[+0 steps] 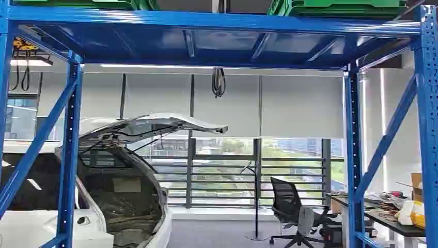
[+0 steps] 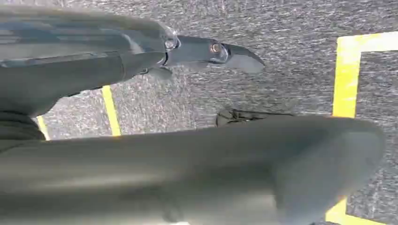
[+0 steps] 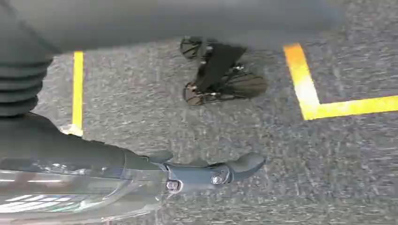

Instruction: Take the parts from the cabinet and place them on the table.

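Parts: none in either robot hand at this moment. The left robot hand [image 2: 155,56] hung at the robot's side, released, one dark finger [image 2: 234,54] stretched out apart from the thick thumb and nothing between them. The right robot hand [image 3: 155,171] was the same: slack, holding nothing, a finger [image 3: 234,168] extended over the floor. Under both lay grey carpet [image 2: 281,84] marked with yellow tape lines [image 2: 347,75].

Further out, the head view looked through a blue rack [image 1: 217,23]. Green bins [image 1: 338,7] sat on its top shelf, above the camera's line, and a second lot [image 1: 103,4] sat to the left. The parts were most likely inside these. The bin walls and the shelf hid the contents, so their kind could not be told.

Handling, as a judgement: the bins looked like stiff moulded plastic, light when empty and of unknown weight when loaded. A loaded bin taken from overhead could tip. Gripping it with both hands at opposite rims seemed safer than a one-sided pull. Loose parts should be treated as possibly heavy and hard-edged until seen.

The tabletop [image 1: 397,228] stood at the right, beyond the rack's post. It was cluttered, with a cardboard box [image 1: 416,186] at its far end, so a bare patch would be needed. An office chair [image 1: 289,206] stood beside it, and a white car [image 1: 31,227] with its hatch raised stood at the left.
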Controlling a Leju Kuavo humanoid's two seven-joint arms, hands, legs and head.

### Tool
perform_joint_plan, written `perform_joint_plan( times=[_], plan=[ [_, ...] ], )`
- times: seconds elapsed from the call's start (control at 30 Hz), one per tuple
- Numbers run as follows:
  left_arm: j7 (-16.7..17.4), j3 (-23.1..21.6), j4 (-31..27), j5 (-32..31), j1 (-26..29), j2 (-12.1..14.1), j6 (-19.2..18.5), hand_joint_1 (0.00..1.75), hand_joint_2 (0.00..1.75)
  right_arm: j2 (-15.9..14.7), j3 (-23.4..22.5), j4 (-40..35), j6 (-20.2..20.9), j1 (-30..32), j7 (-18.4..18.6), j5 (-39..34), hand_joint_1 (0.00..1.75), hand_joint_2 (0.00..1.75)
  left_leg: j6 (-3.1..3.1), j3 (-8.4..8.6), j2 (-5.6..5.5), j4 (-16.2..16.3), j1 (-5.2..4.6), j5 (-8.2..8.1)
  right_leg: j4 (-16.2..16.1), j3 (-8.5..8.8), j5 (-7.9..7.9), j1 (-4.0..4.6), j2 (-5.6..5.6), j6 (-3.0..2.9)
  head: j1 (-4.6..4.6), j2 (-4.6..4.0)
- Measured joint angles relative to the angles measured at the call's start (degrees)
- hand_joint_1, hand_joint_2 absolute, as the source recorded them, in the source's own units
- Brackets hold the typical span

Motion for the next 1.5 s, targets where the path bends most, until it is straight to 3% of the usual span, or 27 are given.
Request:
perform_joint_plan(
  times=[0.3,0.4,0.6,1.0,1.5],
  plan=[
    [-2.2,8.5,0.1,-5.6,-1.3,-0.3,-0.2,0.0,0.0,-0.7,0.1,-13.1,1.4,-3.1,-1.9,-0.7,0.0,0.0,0.03,0.13,0.05,0.0,-0.02,0.02,0.0,0.0,0.02,-0.02,0.06,0.02,0.0,0.0],
    [-2.2,8.3,0.1,-5.6,-1.2,-0.2,-0.2,0.0,0.0,-1.1,0.1,-13.0,1.5,-4.4,-1.8,-0.6,0.0,0.0,0.03,0.1,-0.02,0.0,-0.01,0.02,0.0,0.1,0.01,-0.01,-0.07,0.03,0.0,0.0],
    [-3.5,13.6,0.4,-9.3,-2.3,-0.4,-0.4,0.0,0.0,-2.4,3.0,-22.3,1.6,-8.1,-2.0,0.2,0.0,0.0,0.14,-0.05,0.11,0.0,-0.03,0.12,0.1,-0.09,0.13,-0.03,0.02,0.08,0.0,0.0],
    [-6.5,24.8,1.7,-17.9,-4.1,-1.3,-1.2,0.0,0.0,-5.6,12.2,-39.4,2.0,-19.5,-1.5,2.9,0.0,0.0,0.15,-0.08,0.1,0.0,-0.04,0.17,0.1,-0.09,0.16,-0.03,0.01,0.11,0.02,0.0],
    [-10.0,39.0,4.4,-29.1,-6.6,-2.8,-2.5,0.0,0.0,-11.0,27.0,-57.2,2.7,-34.4,0.7,5.9,0.0,0.0,0.15,-0.1,0.08,0.1,-0.04,0.17,0.1,-0.13,0.16,-0.03,0.0,0.12,0.02,0.0]
  ],
)
